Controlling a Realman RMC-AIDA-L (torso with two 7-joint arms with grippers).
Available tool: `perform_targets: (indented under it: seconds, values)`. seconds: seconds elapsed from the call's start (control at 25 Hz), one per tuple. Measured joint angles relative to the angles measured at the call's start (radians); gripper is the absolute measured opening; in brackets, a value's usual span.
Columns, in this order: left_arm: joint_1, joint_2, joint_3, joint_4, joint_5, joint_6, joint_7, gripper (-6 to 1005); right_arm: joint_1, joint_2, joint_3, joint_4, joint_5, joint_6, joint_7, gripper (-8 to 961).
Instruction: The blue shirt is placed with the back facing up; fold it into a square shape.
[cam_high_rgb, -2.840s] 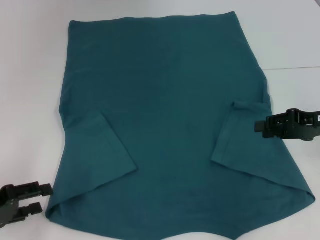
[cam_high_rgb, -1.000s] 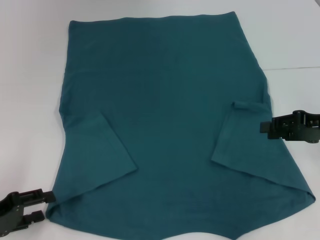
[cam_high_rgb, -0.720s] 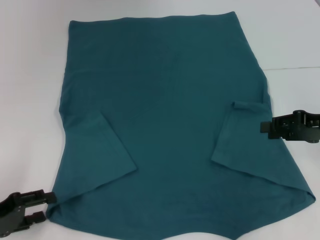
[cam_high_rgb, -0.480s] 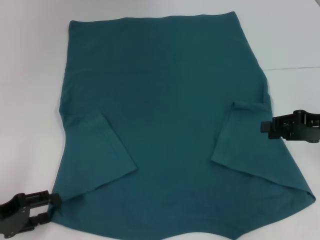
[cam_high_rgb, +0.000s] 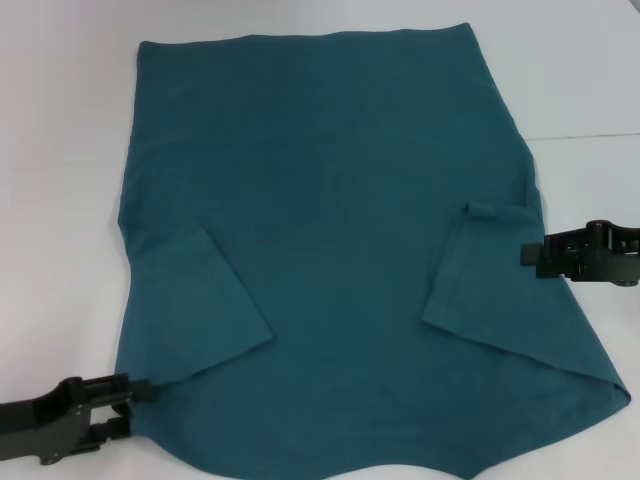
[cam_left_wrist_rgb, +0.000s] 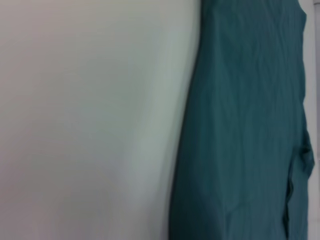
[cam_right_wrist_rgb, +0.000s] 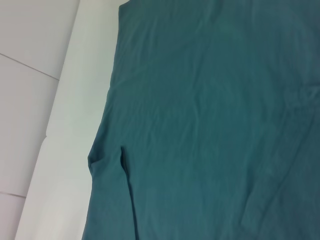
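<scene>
The blue shirt (cam_high_rgb: 340, 250) lies flat on the white table (cam_high_rgb: 60, 150), spread over most of the work area and running off the near edge of the head view. It is a dark teal-blue knit cloth with a matte, soft surface and only faint creases. The plain back faces up; no lettering or label shows. Both short sleeves are folded inward onto the body: the left sleeve forms a slanted flap with a straight hemmed edge, the right sleeve a similar flap with a small rolled tuck at its far corner. The far hem runs nearly straight; the sides flare toward the near end.

The left gripper (cam_high_rgb: 130, 405), black, sits at the near left corner of the shirt, its two fingers parted, one above the other, with their tips at the cloth's edge; whether cloth lies between them cannot be told. The right gripper (cam_high_rgb: 530, 256), also black, rests over the shirt's right edge beside the folded sleeve; whether its fingers are apart or together cannot be told.
</scene>
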Motion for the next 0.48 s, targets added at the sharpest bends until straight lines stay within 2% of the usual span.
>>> perform_targets:
  seconds: [0.48]
  values:
    - [-0.047,-0.008,0.000,-0.052,0.006,-0.027,0.002,693,-0.002,-0.003,0.000,0.000,0.001,-0.001,0.000,415]
